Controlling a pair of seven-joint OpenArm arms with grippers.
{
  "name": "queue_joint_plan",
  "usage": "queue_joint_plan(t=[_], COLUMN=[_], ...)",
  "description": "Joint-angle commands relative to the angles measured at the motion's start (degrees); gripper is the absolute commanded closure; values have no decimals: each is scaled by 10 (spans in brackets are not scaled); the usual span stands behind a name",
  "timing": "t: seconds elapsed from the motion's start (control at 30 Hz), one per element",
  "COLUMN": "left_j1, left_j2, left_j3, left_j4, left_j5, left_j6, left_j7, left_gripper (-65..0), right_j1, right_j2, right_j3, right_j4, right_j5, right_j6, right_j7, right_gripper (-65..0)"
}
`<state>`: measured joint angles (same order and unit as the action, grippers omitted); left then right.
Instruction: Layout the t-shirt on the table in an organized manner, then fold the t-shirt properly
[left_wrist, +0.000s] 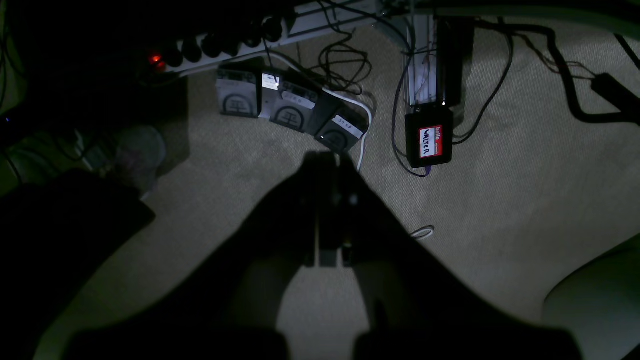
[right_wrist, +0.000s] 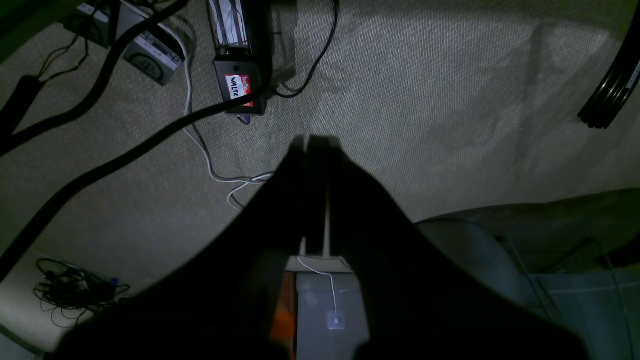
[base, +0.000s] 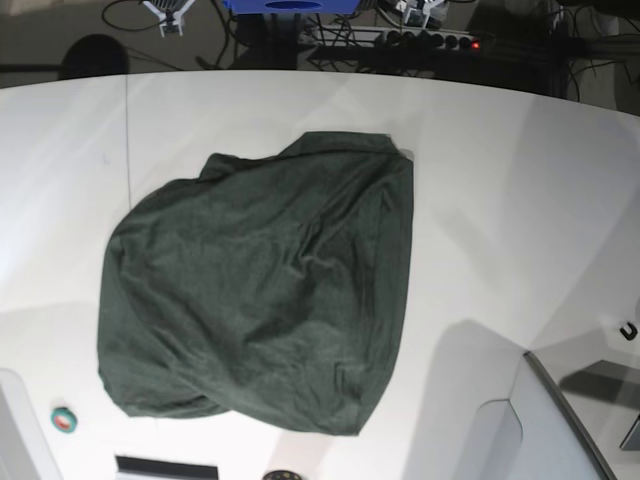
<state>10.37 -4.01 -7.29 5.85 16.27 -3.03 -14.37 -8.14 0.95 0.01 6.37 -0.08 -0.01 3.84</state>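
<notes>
1. T-shirt: dark green, lying rumpled in a rough heap near the middle of the white table, sleeves not distinguishable.
2. Left gripper: fingers pressed together, nothing between them; it hangs over beige carpet, above three grey foot pedals and a power strip.
3. Right gripper: fingers closed on nothing, over the same carpet, near a black box with a red-and-white name label.
4. A gripper shows at the top edge of the base view.
</notes>
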Motion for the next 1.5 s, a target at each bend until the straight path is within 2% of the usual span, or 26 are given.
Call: queue_joint_plan(t=[0.0,0.17,0.3,0.4,0.5,0.6,0.7,0.9,0.97,1.1,1.23,1.3,1.4,1.47], left_j1=[6,22,87,146,189,222,251,312,329,343,327,302,250,226], left_j2=[-3,-10,-15,-19,-19,-20,-28,-39,-41,-61,-66,-63,-57,-52], left_j3=[1,1,1,2,2,2,1,0,0,2,2,2,2,0], left_j4=[-1,6,113,213,286,343,407,550,606,711,767,782,807,822], left_j5=[-1,1,1,-3,-3,-3,-4,-6,-34,-161,-240,-255,-281,-319], left_j6=[0,-2,-3,-3,-3,-4,-4,-4,-4,-4,-4,-4,-4,-4], left_j7=[-2,-6,-6,-6,-6,-5,-5,-5,-5,-1,3,44,176,236], left_gripper=[0,0,0,0,0,0,0,0,0,0,0,0,0,0], right_j1=[-3,-24,-68,-142,-215,-288,-345,-397,-397,-388,-372,-360,-347,-342], right_j2=[2,2,2,3,6,8,0,-9,-9,-9,-9,-9,-8,-8], right_j3=[1,2,2,2,4,48,84,103,103,102,78,54,14,-4], right_j4=[0,0,40,157,318,498,644,787,816,874,911,925,947,956], right_j5=[1,1,1,1,1,1,1,2,2,2,2,2,2,2], right_j6=[4,4,4,1,1,1,1,4,4,5,5,5,5,5], right_j7=[-1,-2,-1,-12,-83,-158,-210,-219,-216,-218,-218,-219,-220,-220], right_gripper=[0,0,0,0,0,0,0,0,0,0,0,0,0,0])
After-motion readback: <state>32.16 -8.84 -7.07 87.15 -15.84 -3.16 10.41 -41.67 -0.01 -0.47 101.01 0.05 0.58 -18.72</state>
